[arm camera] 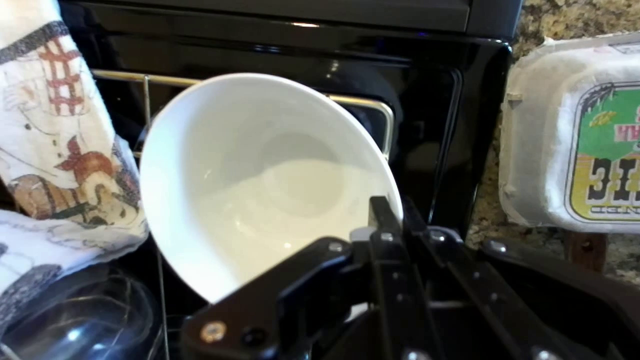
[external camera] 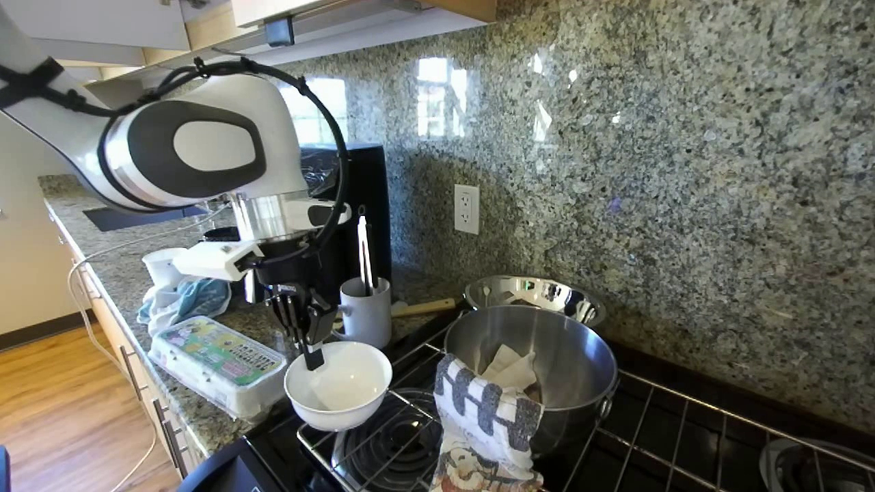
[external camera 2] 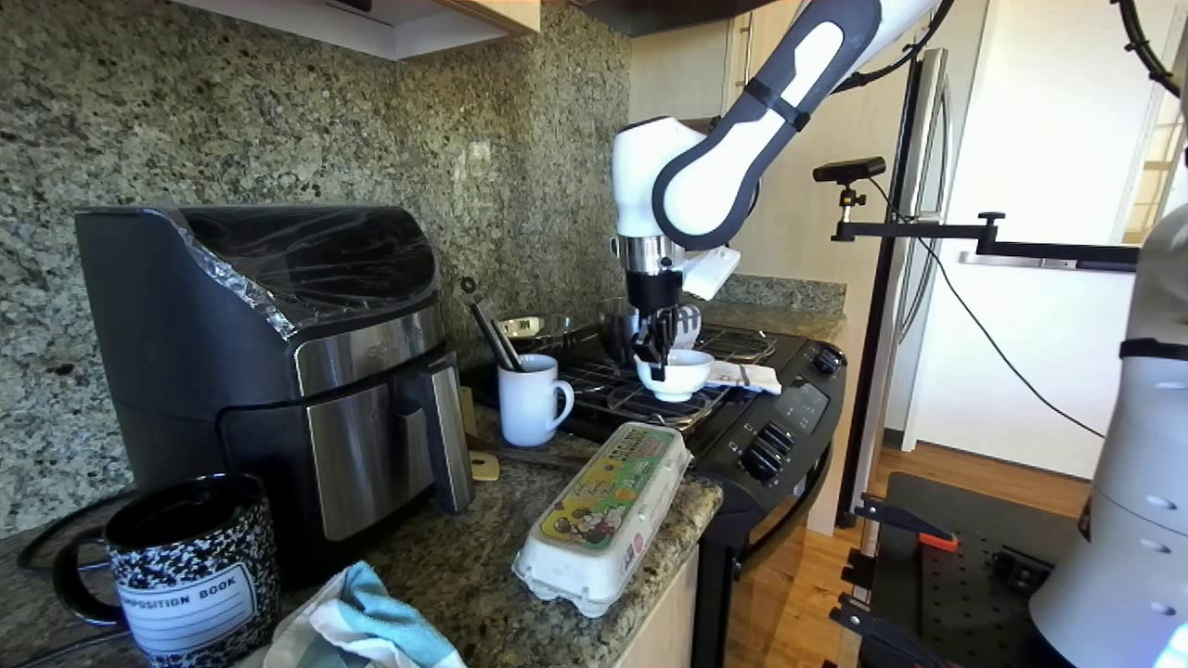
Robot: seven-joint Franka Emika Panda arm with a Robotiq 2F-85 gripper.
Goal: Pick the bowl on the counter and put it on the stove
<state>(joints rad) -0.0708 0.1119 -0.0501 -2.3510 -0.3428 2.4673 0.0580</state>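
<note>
Both jaws of claw (arm camera: 398,212) are clamped on rim of wht bowl (arm camera: 270,185), 1 in, 1 out, abv stove (arm camera: 420,145).

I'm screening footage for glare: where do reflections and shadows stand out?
In an exterior view, window-shaped glare on the granite backsplash; in the wrist view, a shadow edge across the inside of the white bowl, and small glints on the glossy black stove.

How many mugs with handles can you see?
2: a white mug by the stove, a black-speckled mug by the air fryer. Others may be hidden; a white cup shows no handle.
</note>
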